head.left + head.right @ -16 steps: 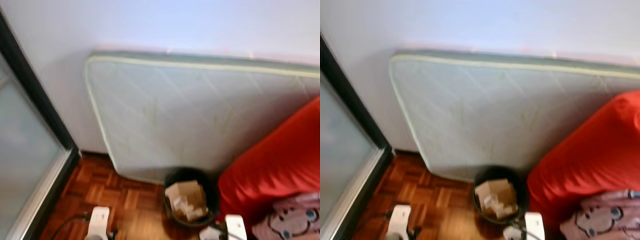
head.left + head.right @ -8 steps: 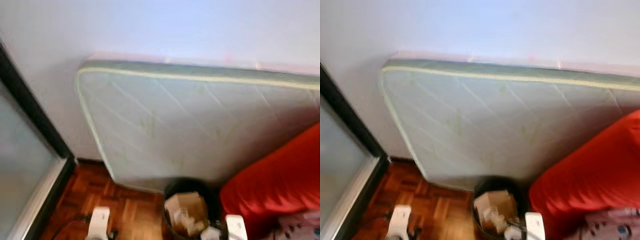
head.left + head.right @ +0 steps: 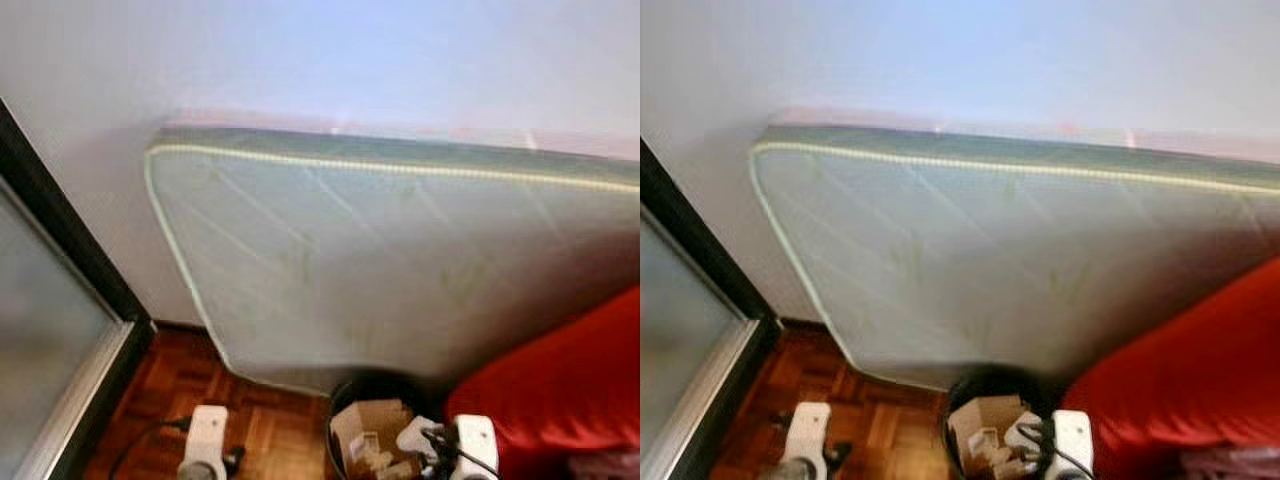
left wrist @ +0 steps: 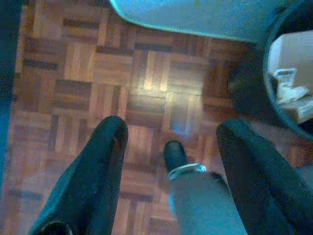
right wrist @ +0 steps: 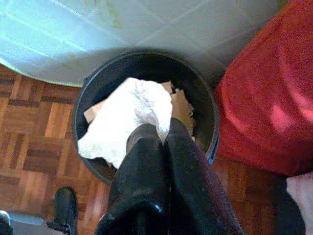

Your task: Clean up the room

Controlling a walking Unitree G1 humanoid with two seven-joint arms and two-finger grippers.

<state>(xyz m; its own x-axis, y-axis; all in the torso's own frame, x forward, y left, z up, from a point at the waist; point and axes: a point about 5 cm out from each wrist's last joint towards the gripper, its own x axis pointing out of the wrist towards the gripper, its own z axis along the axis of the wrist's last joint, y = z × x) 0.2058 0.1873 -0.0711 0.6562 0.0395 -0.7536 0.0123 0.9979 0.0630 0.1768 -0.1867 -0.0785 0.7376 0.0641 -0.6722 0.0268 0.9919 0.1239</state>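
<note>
A crumpled white paper wad [image 5: 128, 117] is pinched by the right gripper [image 5: 155, 131] above the round black bin [image 5: 88, 93]; release should be centred (left gripper [image 4: 168, 134] spread, idle).

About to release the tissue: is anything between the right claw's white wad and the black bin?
Nothing visible. The right claw, shut on the white wad, hangs directly over the open black bin, which already holds cardboard scraps.

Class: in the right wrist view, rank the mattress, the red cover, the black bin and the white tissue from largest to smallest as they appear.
1. Mattress
2. Red cover, close to the bin in area, so this pair is unsure
3. Black bin
4. White tissue, pinched by the right gripper above the bin
</note>
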